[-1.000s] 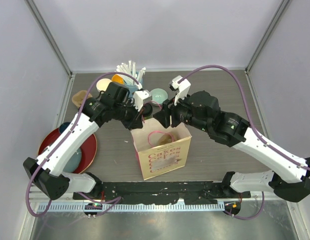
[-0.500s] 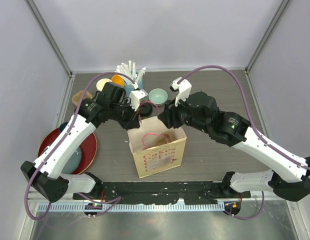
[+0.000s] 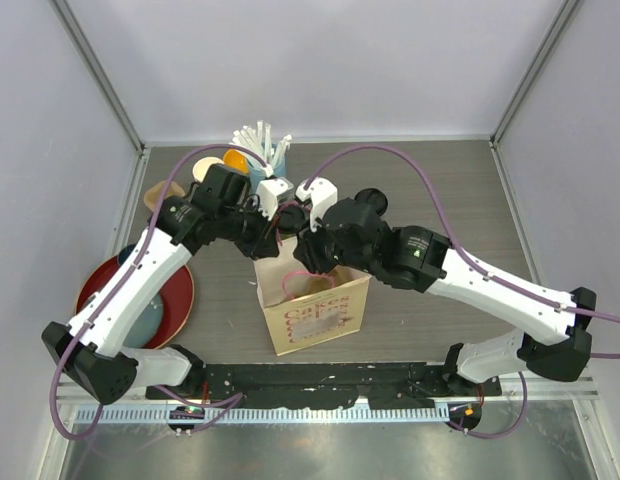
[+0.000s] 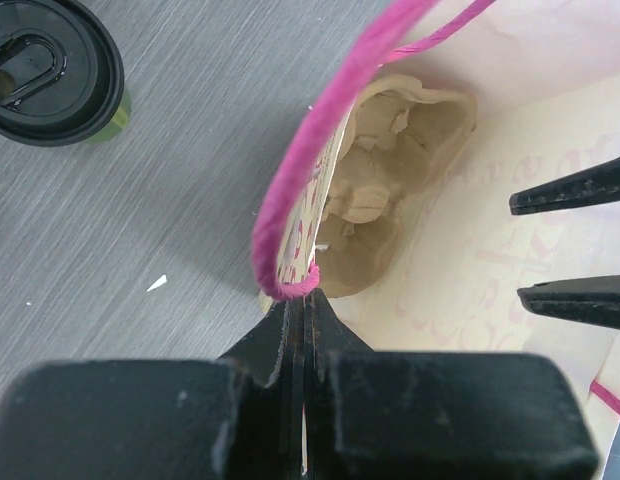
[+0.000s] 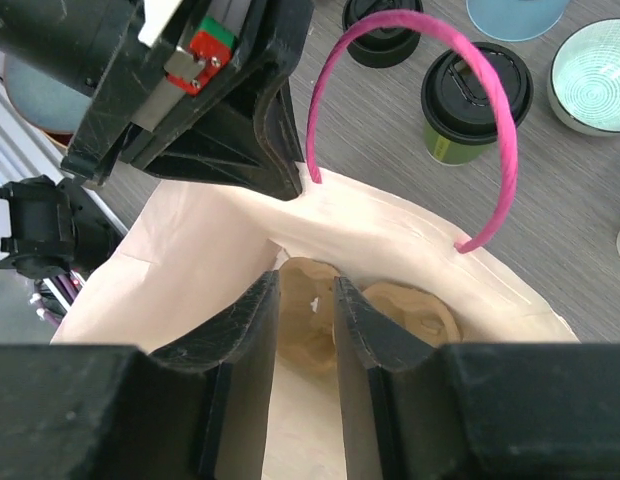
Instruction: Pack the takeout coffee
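Starting on my left: my left gripper [image 4: 295, 300] is pressed together on the rim of the bag [image 3: 320, 310], pinching the paper right where the pink handle [image 4: 290, 190] is rooted. I read that as my anchor. It holds that wall up and taut so the mouth doesn't fold shut or slide on the table. Moving across into the bag, there's a tan pulp carrier [image 4: 390, 170] sitting at the bottom, wells up, which looks to me like the seat the coffee is meant for. Over the mouth, opposite my pinch, comes my right gripper [image 5: 308, 290]. Its fingers are a little apart with nothing between them, pointing down inside toward the carrier. My guess is it's there to reach down into the bag to the carrier, because it carries nothing. Past the bag's far rim, on the table, stand the coffees: the near cup [image 5: 477, 95] just beyond the handle's arch, and the far cup [image 5: 383, 30] a bit further behind the bag. Both have black lids on and stand upright, and neither is touched by either gripper. Right of them, also beyond the bag, sits a pale bowl [image 5: 595, 85], which is not my concern. So no cup is in the bag yet. I'd say my right needs to go on down into the bag to the carrier, taking care not to snag the handle on the way.
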Tool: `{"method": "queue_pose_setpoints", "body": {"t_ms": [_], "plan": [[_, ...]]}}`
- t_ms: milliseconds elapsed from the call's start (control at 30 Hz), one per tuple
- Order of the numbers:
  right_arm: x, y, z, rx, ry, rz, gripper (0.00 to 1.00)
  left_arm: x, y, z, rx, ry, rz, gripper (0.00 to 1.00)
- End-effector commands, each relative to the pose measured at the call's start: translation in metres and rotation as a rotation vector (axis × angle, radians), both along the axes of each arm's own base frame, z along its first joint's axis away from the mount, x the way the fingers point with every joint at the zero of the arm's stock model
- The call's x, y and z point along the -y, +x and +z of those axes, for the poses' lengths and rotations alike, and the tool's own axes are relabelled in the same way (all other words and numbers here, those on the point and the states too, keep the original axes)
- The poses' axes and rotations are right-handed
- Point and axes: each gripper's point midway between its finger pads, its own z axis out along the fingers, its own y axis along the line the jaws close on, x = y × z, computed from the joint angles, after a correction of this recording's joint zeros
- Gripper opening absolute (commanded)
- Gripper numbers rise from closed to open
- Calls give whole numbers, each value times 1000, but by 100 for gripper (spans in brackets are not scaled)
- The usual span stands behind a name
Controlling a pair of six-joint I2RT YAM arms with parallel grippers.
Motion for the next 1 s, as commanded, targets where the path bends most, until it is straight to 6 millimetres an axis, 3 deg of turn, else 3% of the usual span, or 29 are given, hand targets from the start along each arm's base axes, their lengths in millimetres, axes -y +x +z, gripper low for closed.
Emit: {"method": "queue_pose_setpoints", "body": {"t_ms": [0, 133, 333, 600, 767, 900, 933, 967], "plan": [[3, 1, 5, 30, 0, -33, 33, 0, -3, 8, -26, -25, 32, 0], [-7, -16, -16, 18, -57, 21, 33, -1, -1, 14, -13, -22, 52, 0], [-3, -21, -76, -8, -224, 39, 33, 0, -4, 33, 10, -51, 35, 0], [20, -24, -127, 89, -309, 55, 28, -10, -28, 20, 13, -32, -42, 0], [14, -50, -116, 173, -184, 132, 27, -19, -41, 35, 132, 5, -131, 0], [11, -63, -117, 215, -140, 150, 24, -24, -66, 47, 227, 65, -260, 0], [2, -64, -112, 229, -97, 151, 24, -27, -69, 47, 248, 89, -274, 0], [-3, -65, -119, 242, -111, 167, 24, -35, -74, 45, 268, 121, -291, 0]]}}
